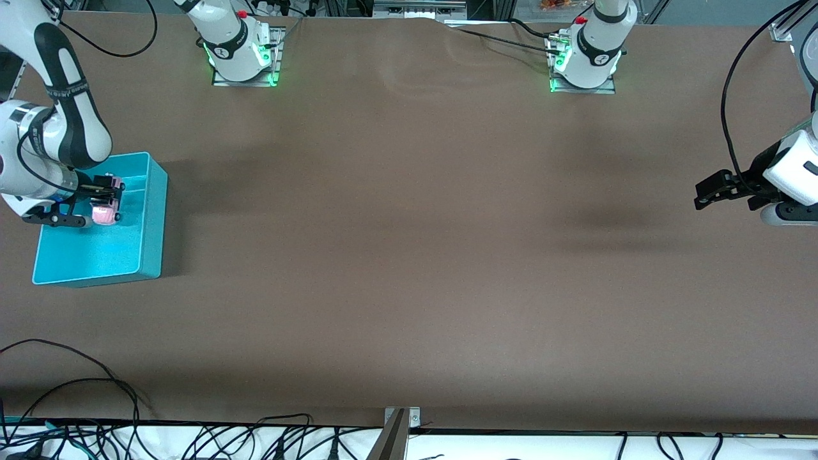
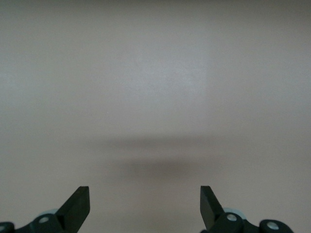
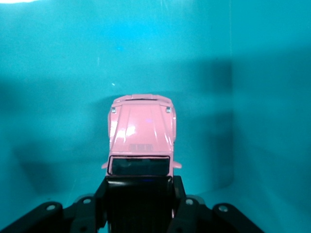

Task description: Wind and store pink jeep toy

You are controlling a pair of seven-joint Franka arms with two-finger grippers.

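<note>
Jeep held over the bin.
The right gripper (image 1: pixel 102 200) clamps the pink jeep (image 3: pixel 141 141) above the turquoise bin (image 1: pixel 144 252); the left gripper (image 2: pixel 145 206) waits open over bare table (image 1: pixel 409 255).

The table (image 1: pixel 409 255) is evenly lit from above, soft arm shadows being cast on it, while the left wrist view is hazy and the bin (image 3: pixel 58 73) shows faint glare.

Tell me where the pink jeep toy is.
In the right gripper, the pink jeep toy is over the turquoise bin at the right arm's end of the table.
</note>
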